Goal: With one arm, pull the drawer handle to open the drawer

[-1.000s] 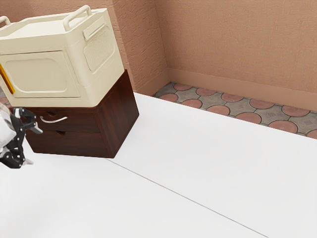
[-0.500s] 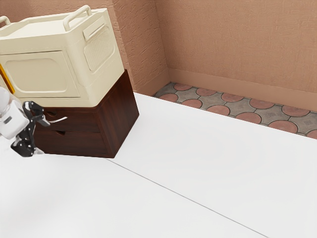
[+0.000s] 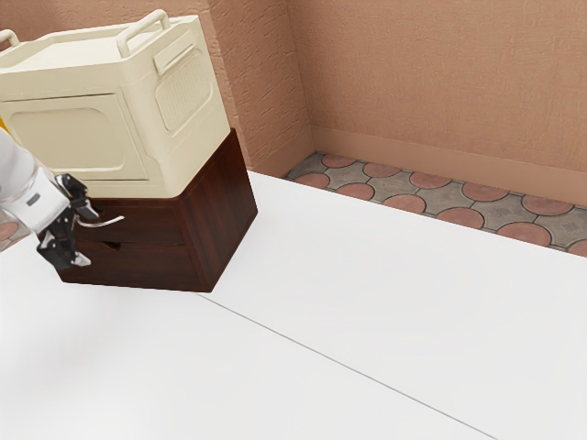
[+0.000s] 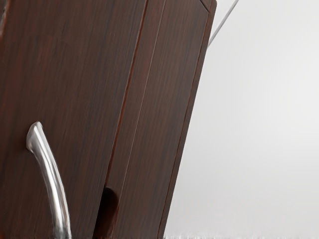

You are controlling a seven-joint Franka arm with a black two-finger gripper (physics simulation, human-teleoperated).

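In the exterior view my gripper stands open in front of the dark wooden cabinet, one finger above the level of the handle and the other below it. The curved silver handle is on the upper drawer, its left part close to the fingers; contact cannot be made out. That drawer sits flush with the cabinet front. From the wrist view, the metal handle curves out from the brown drawer front, near a dark cutout of the lower drawer.
A cream box with raised handles rests on top of the cabinet. The white table extends to the exterior view's right of it. Brown walls and a patterned floor lie behind.
My gripper has moved toward the exterior view's right and slightly upward, closer to the drawer handle, staying open. Cabinet, drawers and box have not moved.
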